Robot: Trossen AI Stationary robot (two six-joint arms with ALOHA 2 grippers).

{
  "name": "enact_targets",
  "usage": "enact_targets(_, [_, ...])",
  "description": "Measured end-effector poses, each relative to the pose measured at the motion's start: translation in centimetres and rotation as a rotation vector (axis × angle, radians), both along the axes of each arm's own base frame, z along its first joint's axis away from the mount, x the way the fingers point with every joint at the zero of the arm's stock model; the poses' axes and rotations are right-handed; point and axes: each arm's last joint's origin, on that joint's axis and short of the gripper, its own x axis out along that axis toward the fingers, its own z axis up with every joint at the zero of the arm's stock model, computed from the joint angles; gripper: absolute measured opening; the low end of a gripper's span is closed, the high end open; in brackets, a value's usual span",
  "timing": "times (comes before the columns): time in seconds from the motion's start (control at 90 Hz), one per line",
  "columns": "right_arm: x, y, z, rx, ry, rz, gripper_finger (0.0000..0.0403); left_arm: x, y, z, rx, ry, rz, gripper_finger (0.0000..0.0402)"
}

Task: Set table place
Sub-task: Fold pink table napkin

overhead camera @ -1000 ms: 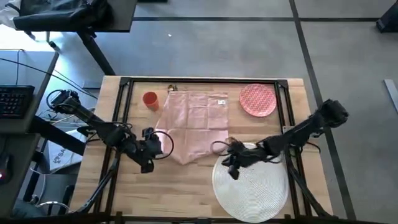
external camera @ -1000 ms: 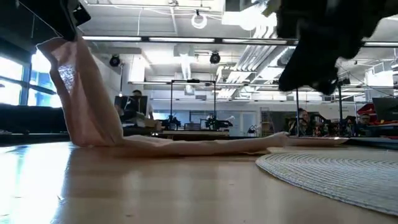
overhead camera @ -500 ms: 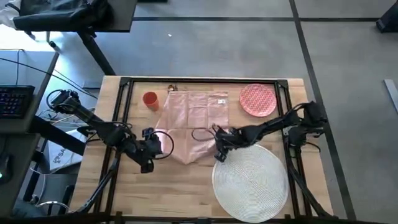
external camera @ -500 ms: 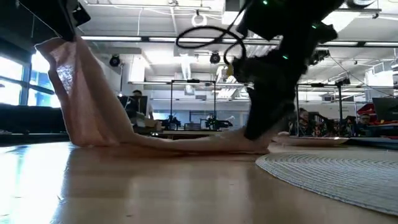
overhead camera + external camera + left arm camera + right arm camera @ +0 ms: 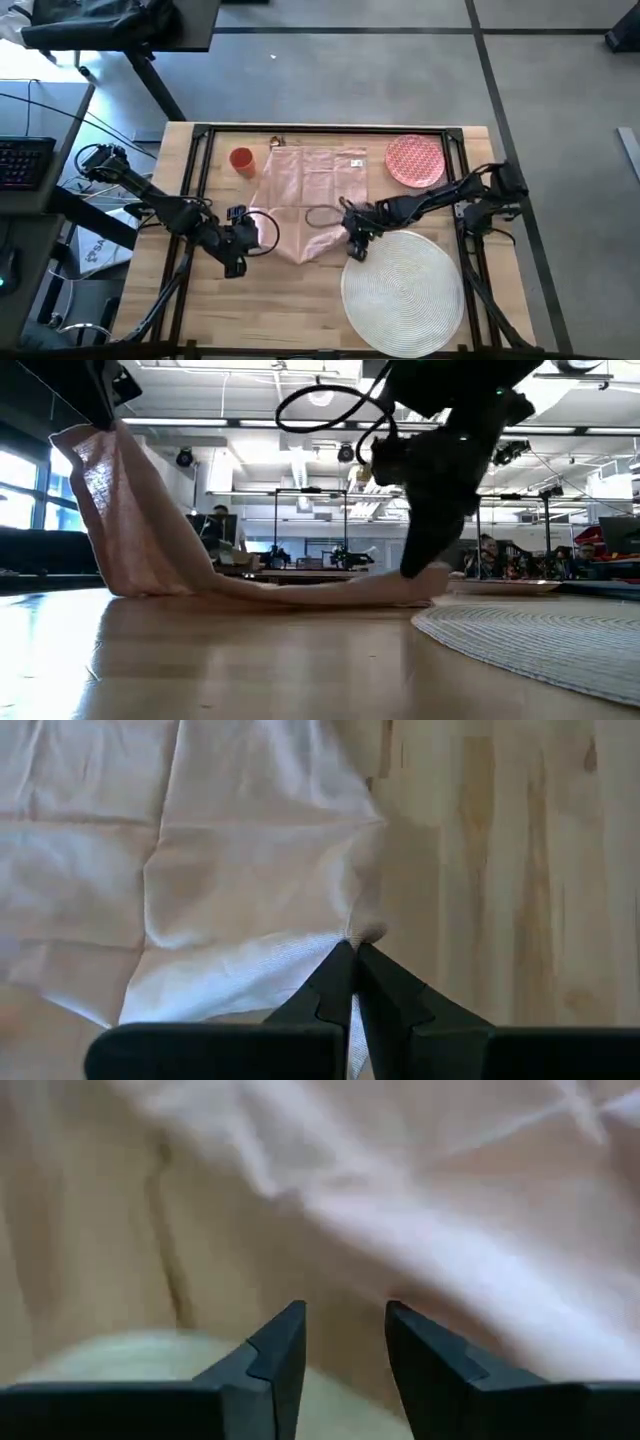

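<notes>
The napkin (image 5: 308, 200) lies mid-table, soft and limp. The left gripper (image 5: 352, 952) pinches its near corner, lifted. The right gripper (image 5: 345, 1345), fingers apart, probably hovers by the opposite corner, the best hold.

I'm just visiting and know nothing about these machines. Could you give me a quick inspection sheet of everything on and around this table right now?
Surface: light-wood table, black frame.
Job's things: pink napkin spread out; white placemat; red-patterned plate; orange cup; cutlery not clearly seen.
Clutter: nothing seen.
End effectors: left end effector shut on the napkin's corner, lifting it; right end effector open at the napkin's edge beside the placemat.
Cables: loops on both arms.
Surroundings: dark desk with keyboard; people far behind.
</notes>
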Motion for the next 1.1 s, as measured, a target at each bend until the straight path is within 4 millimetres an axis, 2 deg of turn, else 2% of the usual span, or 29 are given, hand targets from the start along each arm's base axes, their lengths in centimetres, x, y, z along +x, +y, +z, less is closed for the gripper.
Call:
enact_targets(0.1, [-0.4, 0.3, -0.7, -0.068, 0.007, -0.015, 0.0119, 0.0, 0.0, 0.0, -0.003, -0.001, 0.006, 0.0])
enact_targets(0.333, [-1.1, 0.7, -1.5, 0.005, 0.041, 0.032, 0.0119, 0.0, 0.0, 0.0, -0.003, -0.001, 0.005, 0.0])
enact_targets(0.467, [-1.0, 1.0, -1.6, -0.023, 0.018, 0.027, 0.0119, 0.0, 0.0, 0.0, -0.002, -0.001, 0.005, 0.0])
enact_targets(0.589, [-0.3, -0.3, -1.6, -0.059, -0.032, -0.05, 0.0119, 0.0, 0.0, 0.0, 0.005, -0.005, 0.008, 0.0])
enact_targets(0.711, [0.5, -2.4, -1.3, -0.076, -0.108, -0.183, 0.0119, 0.0, 0.1, -0.2, 0.011, -0.001, 0.009, 0.0])
enact_targets(0.889, [0.6, -5.7, -2.0, -0.063, -0.085, -0.346, 0.0119, -0.2, 0.1, -0.8, 0.011, 0.027, 0.003, 0.0])
enact_targets(0.956, [0.6, -6.1, -1.4, -0.022, -0.096, -0.342, 0.0119, -0.2, 0.1, -0.8, 0.004, 0.023, 0.002, 0.0])
enact_targets(1.1, [0.1, -5.6, 0.4, 0.047, -0.113, -0.222, 0.0119, -0.2, 0.1, -0.8, 0.003, 0.023, 0.002, 0.0])
